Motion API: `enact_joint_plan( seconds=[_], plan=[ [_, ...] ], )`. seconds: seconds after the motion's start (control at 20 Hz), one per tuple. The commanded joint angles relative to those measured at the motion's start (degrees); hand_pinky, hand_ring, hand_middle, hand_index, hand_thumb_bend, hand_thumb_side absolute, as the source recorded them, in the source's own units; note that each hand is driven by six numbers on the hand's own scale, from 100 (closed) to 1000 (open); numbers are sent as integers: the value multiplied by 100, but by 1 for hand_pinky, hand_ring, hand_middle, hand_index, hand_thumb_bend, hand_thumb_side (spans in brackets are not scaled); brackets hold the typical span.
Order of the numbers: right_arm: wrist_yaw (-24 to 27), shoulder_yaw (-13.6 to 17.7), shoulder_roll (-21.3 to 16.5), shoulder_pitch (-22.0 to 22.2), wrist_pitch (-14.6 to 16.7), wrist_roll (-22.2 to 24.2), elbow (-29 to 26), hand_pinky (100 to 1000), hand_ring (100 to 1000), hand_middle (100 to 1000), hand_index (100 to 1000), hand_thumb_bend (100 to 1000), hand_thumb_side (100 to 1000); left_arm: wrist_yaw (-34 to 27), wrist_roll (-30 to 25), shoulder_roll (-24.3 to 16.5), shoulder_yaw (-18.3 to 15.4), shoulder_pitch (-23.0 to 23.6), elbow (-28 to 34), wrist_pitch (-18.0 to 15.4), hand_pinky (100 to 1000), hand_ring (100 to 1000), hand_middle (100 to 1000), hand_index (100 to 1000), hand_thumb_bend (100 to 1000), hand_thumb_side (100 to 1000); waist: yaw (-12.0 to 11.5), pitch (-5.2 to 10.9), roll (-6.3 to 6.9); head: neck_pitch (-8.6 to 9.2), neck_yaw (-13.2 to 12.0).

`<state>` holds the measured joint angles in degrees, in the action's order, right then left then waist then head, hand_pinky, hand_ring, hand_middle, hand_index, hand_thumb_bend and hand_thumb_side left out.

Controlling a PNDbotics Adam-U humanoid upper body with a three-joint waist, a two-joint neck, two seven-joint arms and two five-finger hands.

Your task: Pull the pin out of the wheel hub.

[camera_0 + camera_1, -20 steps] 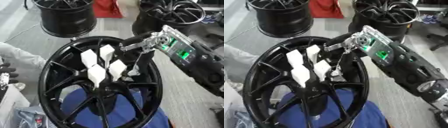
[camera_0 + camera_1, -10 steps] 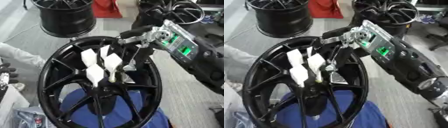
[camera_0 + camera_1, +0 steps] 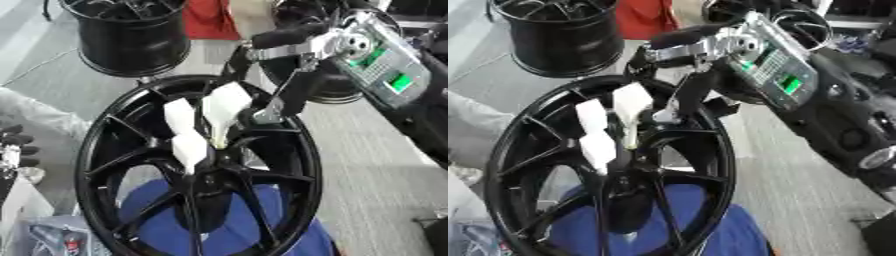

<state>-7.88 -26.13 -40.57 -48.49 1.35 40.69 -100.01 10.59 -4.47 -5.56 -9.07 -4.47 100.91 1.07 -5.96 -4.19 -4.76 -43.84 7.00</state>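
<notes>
A large black wheel hub [image 3: 302, 165] stands tilted before me, its spokes meeting at a dark centre [image 3: 206, 175]. Four white pins are near that centre. My right hand [image 3: 293, 85] comes in from the upper right and is shut on the upper right pin [image 3: 226, 107], fingers behind it and thumb at its right side. That pin hangs with its narrow yellowish tip [image 3: 216, 142] just above the spokes. Two other pins [image 3: 179, 115] [image 3: 190, 150] sit lower left, the fourth mostly hidden behind the held one. Dark fingers of my left hand [image 3: 13, 142] show at the left edge.
A second black wheel [image 3: 131, 35] stands at the back left and another [image 3: 328, 92] behind my right hand. A red thing [image 3: 206, 20] lies between them. Blue cloth [image 3: 236, 225] lies under the hub. A pale sleeve-like fabric [image 3: 35, 110] is at the left.
My right hand has risen and drawn back with the white pin, whose tip has come up from the hub centre. The other three pins stayed put.
</notes>
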Motion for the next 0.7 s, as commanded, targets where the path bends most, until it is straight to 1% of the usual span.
enact_joint_plan(
  seconds=[0.05,0.2,0.35,0.5,0.7],
  plan=[
    [316,453,-578,154,-128,-272,-502,763,736,524,557,217,298,32,14,-128,-42,-21,62,12,623,665,653,821,102,688,53,74,19,-28,-49],
    [508,927,-989,619,-282,-569,-811,755,730,520,550,231,289,38,42,-126,-75,-3,63,19,623,664,653,821,102,688,157,74,32,-28,-88],
    [493,1450,-1284,1141,-377,-891,-862,752,729,521,551,240,281,39,79,-127,-109,10,66,29,623,664,653,820,102,688,242,72,43,-28,-127],
    [288,1939,-1417,1630,-515,-1192,-611,741,723,520,548,257,267,45,122,-122,-155,24,68,40,622,664,653,821,100,688,372,66,57,-28,-181],
    [-92,2579,-1352,2270,-799,-1586,-24,718,708,515,540,278,238,55,188,-124,-220,36,78,56,622,664,653,821,100,688,535,51,78,-28,-257]
  ],
)
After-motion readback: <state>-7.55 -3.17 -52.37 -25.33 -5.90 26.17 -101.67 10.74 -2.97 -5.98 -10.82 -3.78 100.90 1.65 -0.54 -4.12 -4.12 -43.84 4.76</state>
